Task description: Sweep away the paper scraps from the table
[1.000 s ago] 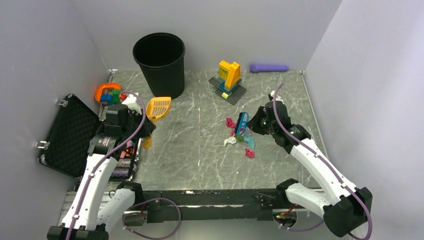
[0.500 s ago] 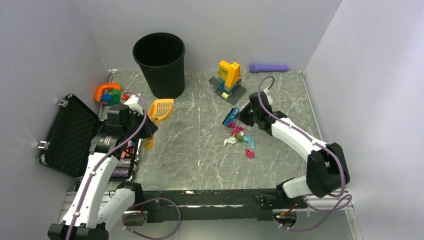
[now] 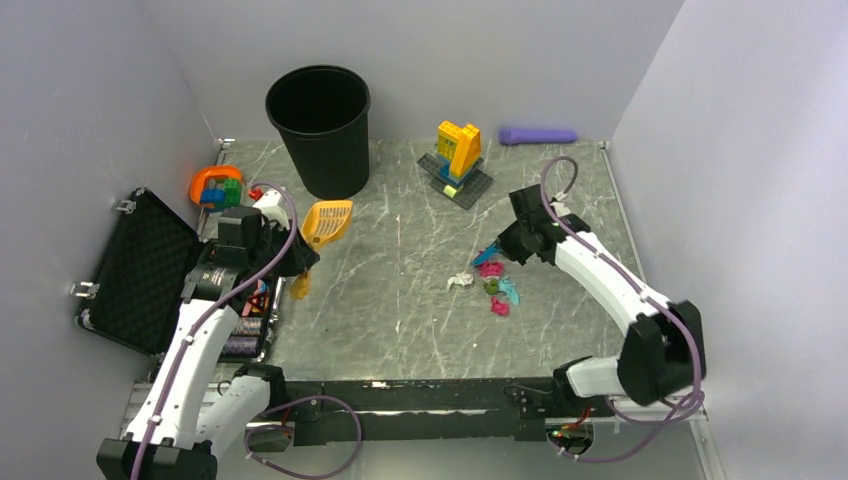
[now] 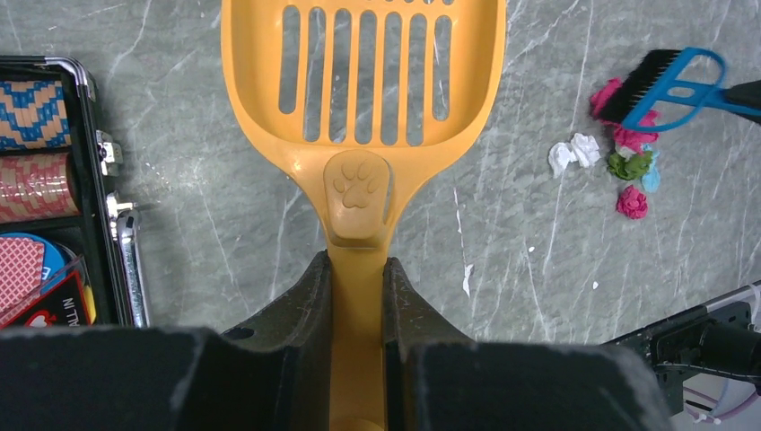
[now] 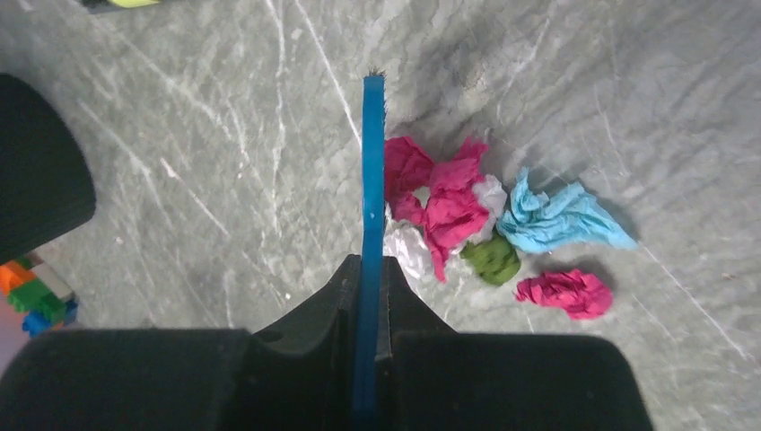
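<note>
The paper scraps (image 3: 492,286) lie in a small cluster right of the table's (image 3: 400,310) middle: magenta, white, green and teal wads. My right gripper (image 3: 512,245) is shut on a blue brush (image 3: 487,255), whose head sits at the cluster's far edge. In the right wrist view the brush (image 5: 371,180) stands edge-on in my gripper (image 5: 368,269), with the scraps (image 5: 444,202) just to its right. My left gripper (image 3: 295,262) is shut on the handle of an orange slotted scoop (image 3: 327,222), far left of the scraps. The left wrist view shows the scoop (image 4: 359,90), my gripper (image 4: 357,269) and the scraps (image 4: 628,166).
A black bin (image 3: 318,125) stands at the back left. A yellow-and-blue brick build (image 3: 457,155) and a purple cylinder (image 3: 538,135) sit at the back. An open black case (image 3: 140,270) lies at the left edge, with an orange toy (image 3: 215,185) behind it. Pale walls enclose the table.
My right gripper swung the brush to the far side of the scraps and drew it back, pushing a stray magenta wad into the cluster. The scoop shifted slightly.
</note>
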